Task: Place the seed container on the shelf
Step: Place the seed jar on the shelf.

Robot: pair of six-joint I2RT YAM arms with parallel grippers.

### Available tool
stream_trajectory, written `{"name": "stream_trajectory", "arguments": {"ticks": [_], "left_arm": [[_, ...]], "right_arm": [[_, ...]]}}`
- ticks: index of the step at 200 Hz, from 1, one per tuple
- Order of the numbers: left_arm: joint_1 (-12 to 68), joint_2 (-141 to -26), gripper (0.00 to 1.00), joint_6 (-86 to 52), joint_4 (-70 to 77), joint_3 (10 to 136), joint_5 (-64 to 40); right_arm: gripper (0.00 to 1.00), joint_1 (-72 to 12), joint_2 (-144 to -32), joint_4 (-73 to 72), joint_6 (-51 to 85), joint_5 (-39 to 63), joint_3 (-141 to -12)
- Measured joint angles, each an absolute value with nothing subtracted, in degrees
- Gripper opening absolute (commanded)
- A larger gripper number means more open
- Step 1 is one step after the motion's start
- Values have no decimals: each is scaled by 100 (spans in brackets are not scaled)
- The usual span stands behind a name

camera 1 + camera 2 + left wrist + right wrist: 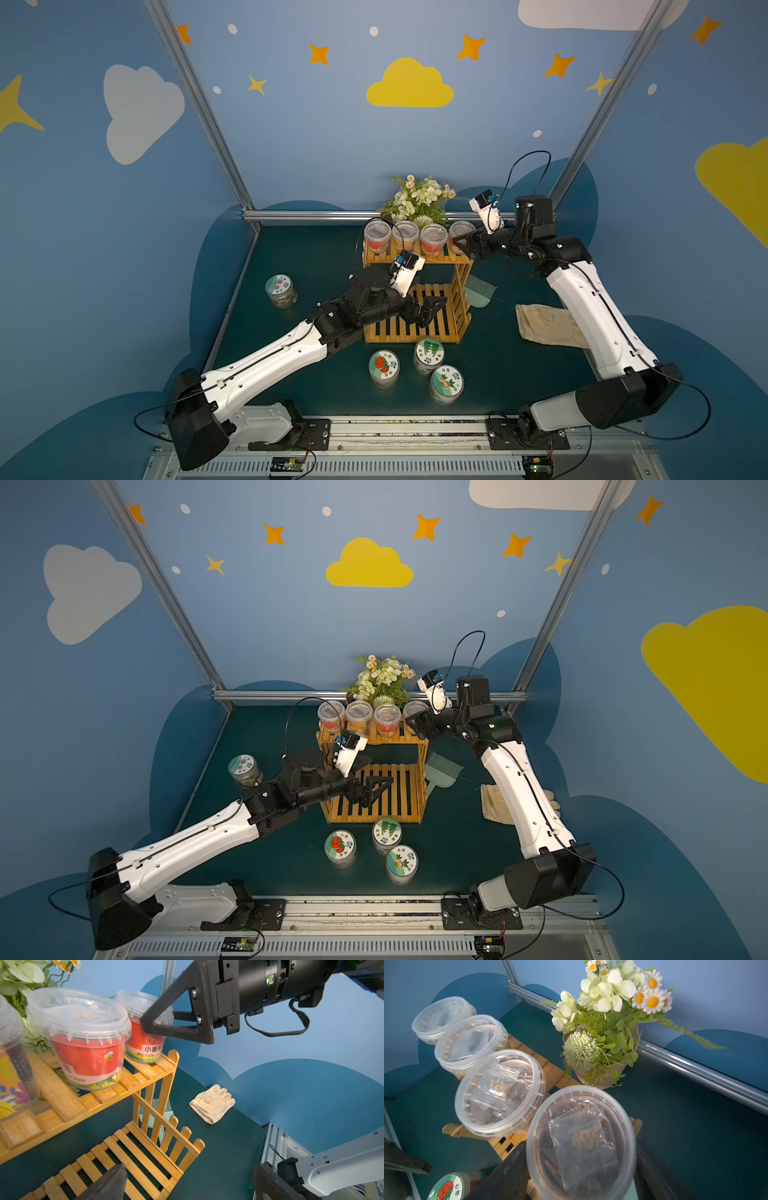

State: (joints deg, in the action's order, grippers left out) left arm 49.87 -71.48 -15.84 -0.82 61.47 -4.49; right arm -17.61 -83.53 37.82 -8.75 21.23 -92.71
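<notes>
The seed container [460, 232] [415, 710] [581, 1142] is a clear lidded tub with a red label [143, 1043]. It stands at the right end of the shelf's [415, 330] [390, 810] [145, 1159] [550, 1072] top tier, beside three similar tubs. My right gripper [459, 243] [411, 724] [581, 1167] is shut on it, one finger on each side. My left gripper [432, 307] [376, 785] [187, 1186] hovers open over the lower tier's slats, holding nothing.
A flower pot [419, 199] stands behind the shelf. Right of the shelf lie a green brush [480, 293] and a cloth glove [544, 324]. Three round jars [429, 355] stand in front of the shelf, and another jar [281, 291] stands to the left.
</notes>
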Motion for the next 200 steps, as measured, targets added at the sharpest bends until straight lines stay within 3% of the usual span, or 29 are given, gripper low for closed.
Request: {"name": "stream_trajectory", "arguments": {"ticks": [87, 151, 200], "left_arm": [[4987, -7148, 100, -1588, -82, 6147, -451], [4987, -7157, 100, -1608, -82, 6147, -454], [4976, -7157, 100, -1636, -82, 6147, -456]], "right_arm": [[76, -1756, -8318, 3734, -878, 2152, -9223], [85, -1756, -8235, 3787, -882, 2211, -9220], [80, -1754, -8182, 3795, -878, 2196, -9220]]}}
